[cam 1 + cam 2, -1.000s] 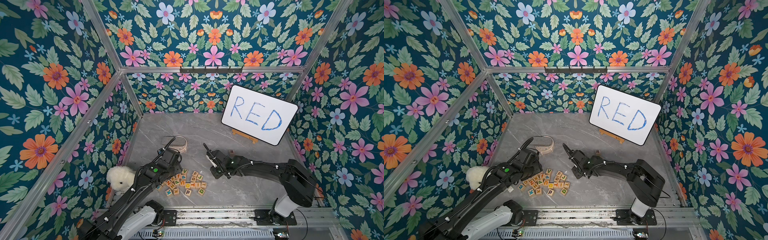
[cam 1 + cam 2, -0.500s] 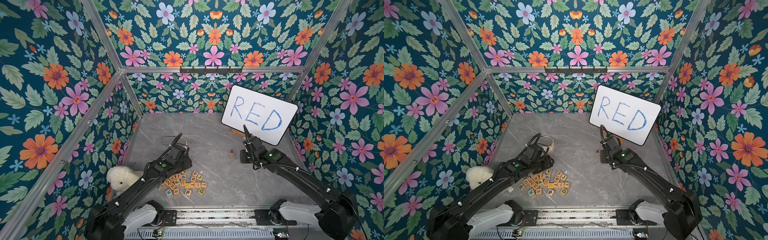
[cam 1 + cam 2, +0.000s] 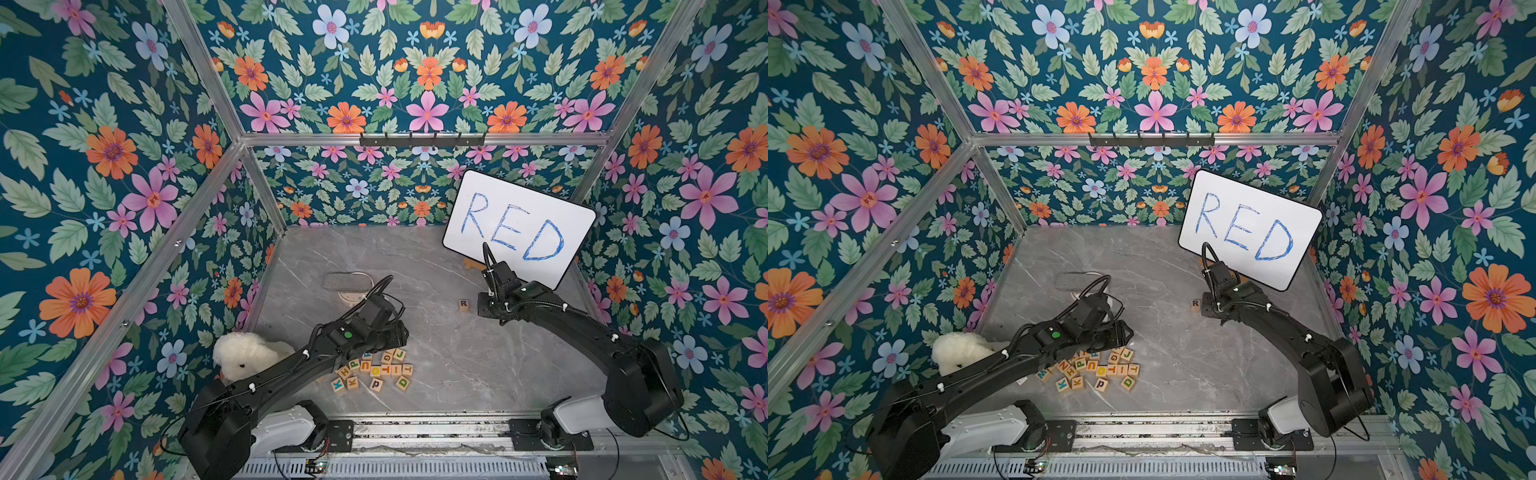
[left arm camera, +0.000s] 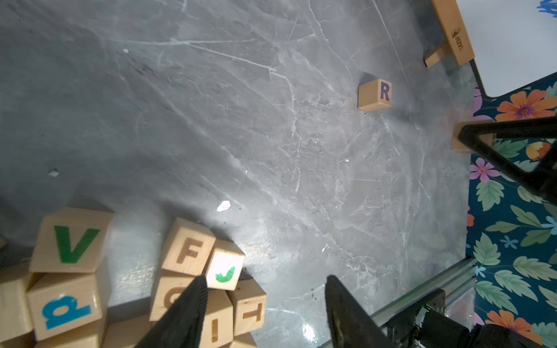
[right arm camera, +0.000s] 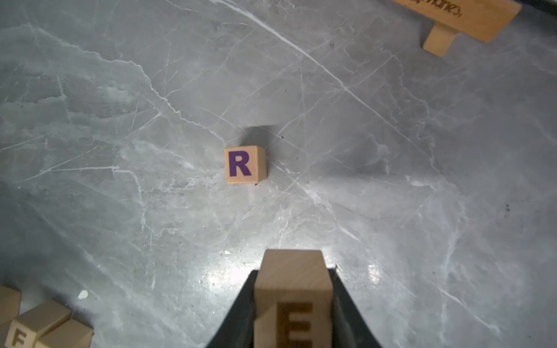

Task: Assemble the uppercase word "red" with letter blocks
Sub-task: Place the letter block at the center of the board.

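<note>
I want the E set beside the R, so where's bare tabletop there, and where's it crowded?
Bare grey marble table surrounds the wooden purple-R cube: toward the wooden stand of the white board, and widely toward the heap of wooden letter cubes. Crowded: that heap, at the left gripper.

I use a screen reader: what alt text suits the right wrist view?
The right hand grips an E block; beyond it a purple R block sits on the grey marble table. A wooden stand and spare blocks peek in.
</note>
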You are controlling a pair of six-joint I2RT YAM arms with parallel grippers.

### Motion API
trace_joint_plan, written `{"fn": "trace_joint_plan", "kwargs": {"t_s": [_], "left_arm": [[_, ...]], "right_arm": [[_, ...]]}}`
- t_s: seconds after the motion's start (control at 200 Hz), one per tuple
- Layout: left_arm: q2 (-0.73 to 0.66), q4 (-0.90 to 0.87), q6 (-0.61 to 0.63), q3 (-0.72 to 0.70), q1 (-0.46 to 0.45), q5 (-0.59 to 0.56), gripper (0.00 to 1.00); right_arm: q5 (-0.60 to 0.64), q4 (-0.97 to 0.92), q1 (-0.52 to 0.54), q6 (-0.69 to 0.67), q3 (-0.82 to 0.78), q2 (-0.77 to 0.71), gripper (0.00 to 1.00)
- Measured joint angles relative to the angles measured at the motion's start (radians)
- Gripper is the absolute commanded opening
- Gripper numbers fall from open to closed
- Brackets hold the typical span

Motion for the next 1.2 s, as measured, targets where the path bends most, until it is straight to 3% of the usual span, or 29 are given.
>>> {"fn": "trace_joint_plan", "kwargs": {"t_s": [0.54,1.2], "left_arm": [[-0.07,-0.041,0.0,-0.008,-0.003,-0.038,0.65],[-0.069,-0.061,0.027,-0.011,-0.003,-0.063,0.66]], "right_arm": [[0.005,0.121,-0.034,-0.075,0.07,0.254,0.25],[0.005,0.175,-0.034,-0.147,0.089,0.352,0.29]]}}
